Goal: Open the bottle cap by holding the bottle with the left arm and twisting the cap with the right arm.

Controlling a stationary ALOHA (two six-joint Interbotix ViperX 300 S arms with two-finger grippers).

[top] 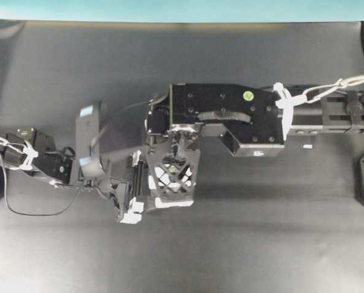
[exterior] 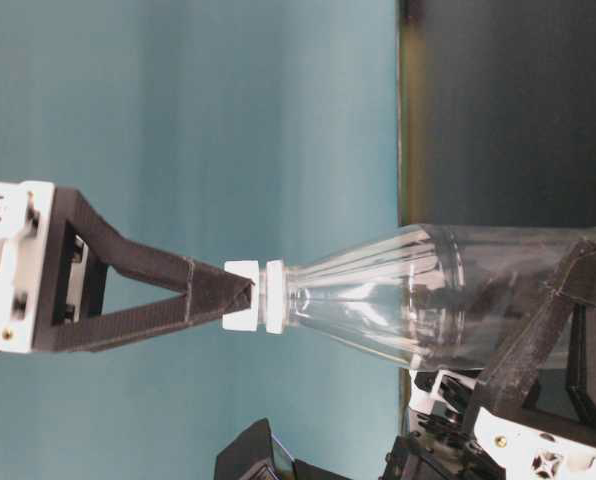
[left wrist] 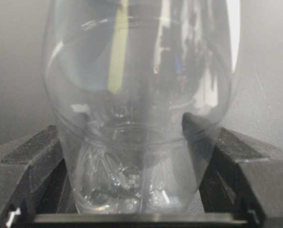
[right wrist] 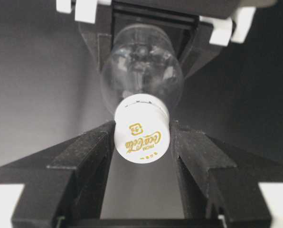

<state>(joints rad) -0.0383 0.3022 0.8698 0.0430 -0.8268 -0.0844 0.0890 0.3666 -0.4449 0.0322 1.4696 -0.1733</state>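
we are gripping the bottle (exterior: 418,300) low on its clear body with our left gripper (left wrist: 136,190), jaws clamped against both sides, at the lower right of the table-level view. our right gripper (right wrist: 142,142) is pinching the bottle cap (right wrist: 142,134) between its black fingers at mid-frame.

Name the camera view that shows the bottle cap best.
The right wrist view: the white bottle cap faces the lens, gold print legible, between the right pincer fingers. The table-level view shows it side-on; overhead, the arm hides it; the left wrist view shows only the bottle body.
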